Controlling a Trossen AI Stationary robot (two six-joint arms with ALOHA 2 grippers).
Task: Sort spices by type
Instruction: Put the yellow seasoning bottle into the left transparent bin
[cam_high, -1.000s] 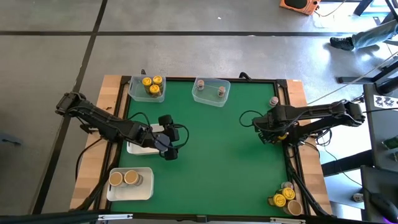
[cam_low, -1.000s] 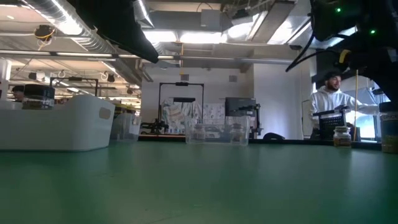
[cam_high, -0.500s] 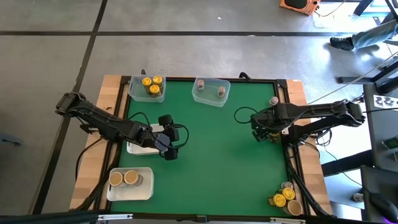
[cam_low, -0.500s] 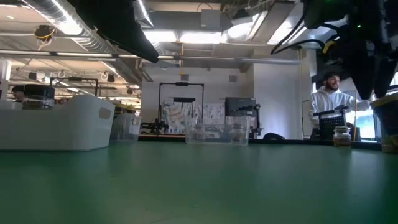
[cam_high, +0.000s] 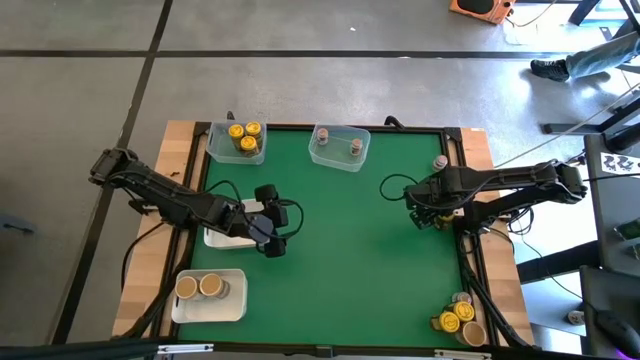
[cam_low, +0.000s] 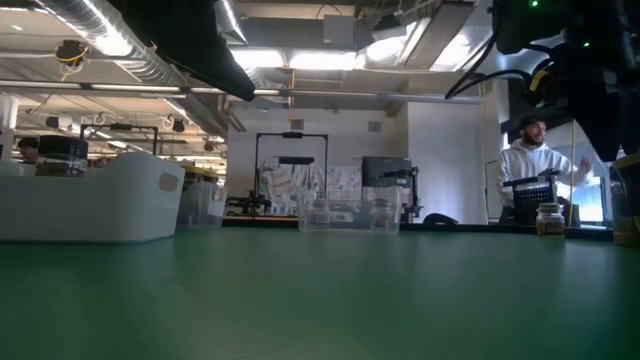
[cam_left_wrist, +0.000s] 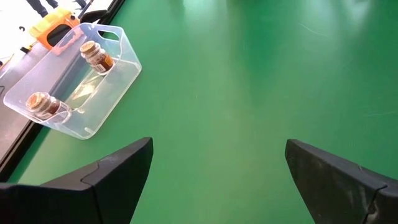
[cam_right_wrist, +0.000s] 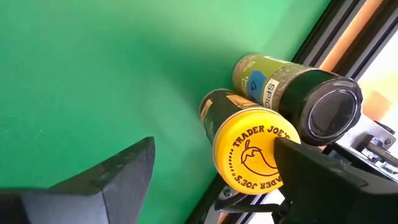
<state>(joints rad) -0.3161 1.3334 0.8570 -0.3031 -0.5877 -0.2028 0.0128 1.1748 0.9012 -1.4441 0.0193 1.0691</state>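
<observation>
Left tool (cam_high: 272, 237) gapes wide and empty over the bench (cam_high: 350, 260), just beside the white tray (cam_high: 222, 238). Right tool (cam_high: 425, 214) also spread, holding nothing, near the bench's right edge. Two jars (cam_left_wrist: 96, 56) sit under the right tool; yellow-lidded jar (cam_right_wrist: 249, 149) and dark-lidded jar (cam_right_wrist: 298, 93) touch each other.

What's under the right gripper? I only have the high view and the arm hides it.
Observer: The right wrist view shows two jars side by side by the table's edge rail: a yellow-lidded jar and a dark-lidded jar.
Operator: Holding either?
Observer: No. The right gripper is open; one finger overlaps the yellow lid's edge, the other is clear of both.
Operator: Left side?
Observer: The left gripper is open over bare mat, facing the clear tub with two jars.
</observation>
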